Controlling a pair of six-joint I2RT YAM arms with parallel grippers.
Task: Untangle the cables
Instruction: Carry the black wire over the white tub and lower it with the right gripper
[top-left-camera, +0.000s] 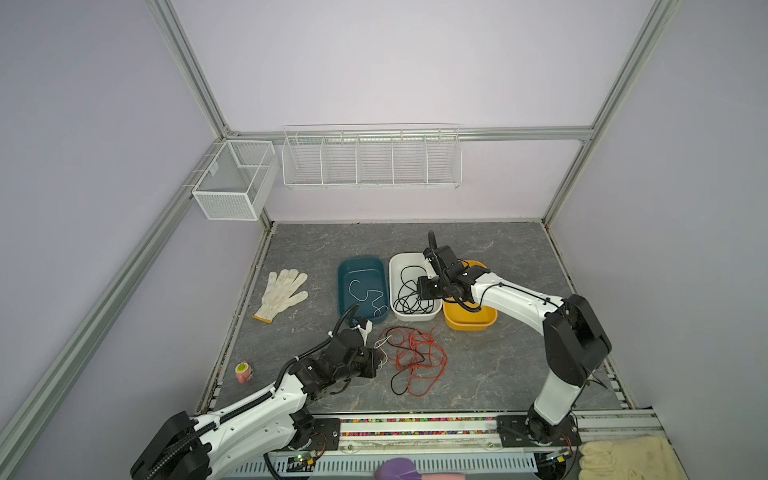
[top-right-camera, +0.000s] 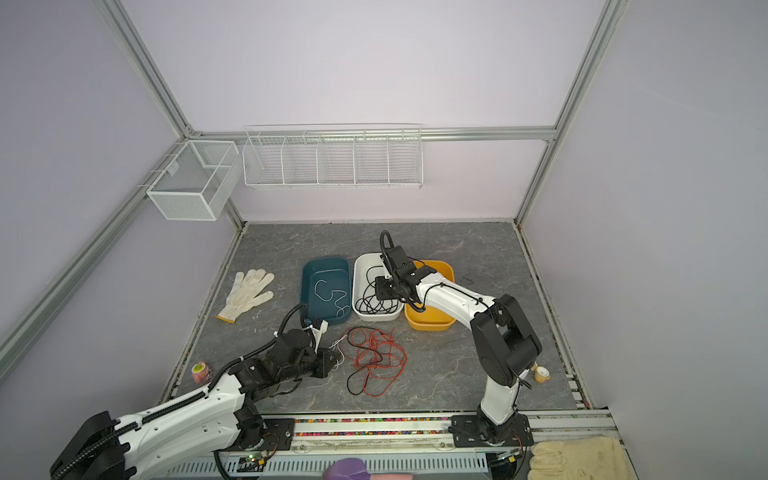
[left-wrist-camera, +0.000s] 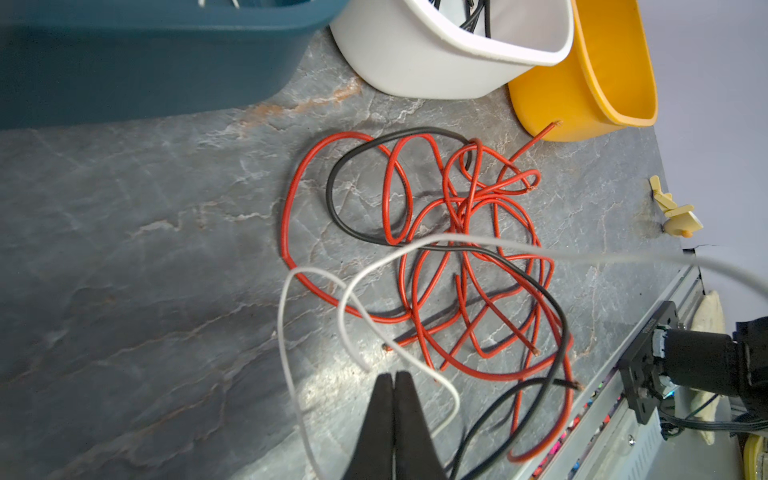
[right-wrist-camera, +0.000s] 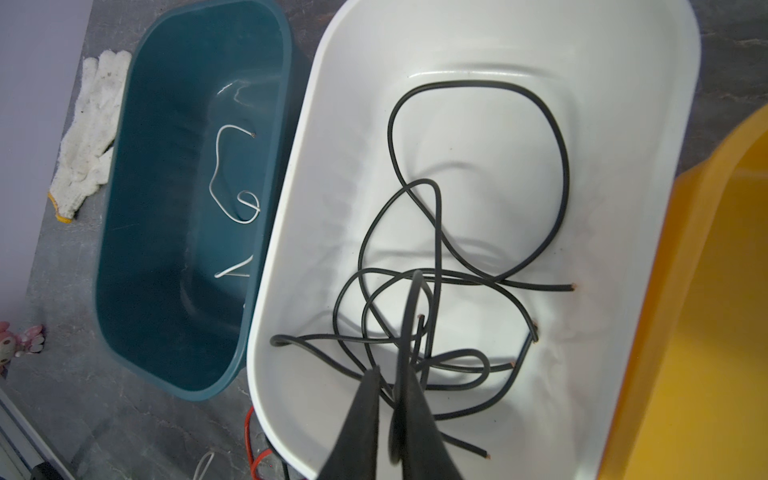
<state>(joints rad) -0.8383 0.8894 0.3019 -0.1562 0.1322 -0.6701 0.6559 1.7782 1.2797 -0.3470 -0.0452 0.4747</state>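
A tangle of red cables (top-left-camera: 419, 357) (left-wrist-camera: 457, 203) with a black cable (left-wrist-camera: 328, 189) through it lies on the grey table. My left gripper (top-left-camera: 380, 359) (left-wrist-camera: 393, 376) sits at the tangle's left edge, shut; a white cable (left-wrist-camera: 281, 320) loops beside its tips and runs in behind one finger. My right gripper (top-left-camera: 420, 291) (right-wrist-camera: 392, 370) hangs over the white bin (right-wrist-camera: 540, 41), which holds black cables (right-wrist-camera: 465, 82). Its jaws stand slightly apart, and a black cable runs between them against one finger. Another white cable (top-left-camera: 365, 295) lies in the teal bin (top-left-camera: 361, 264).
A yellow bin (top-left-camera: 473, 322) stands right of the white bin, partly under the right arm. A white glove (top-left-camera: 282, 293) lies at the left. A pink toy (top-left-camera: 243, 371) sits on the table near its left edge. Wire baskets (top-left-camera: 370, 158) hang on the back wall.
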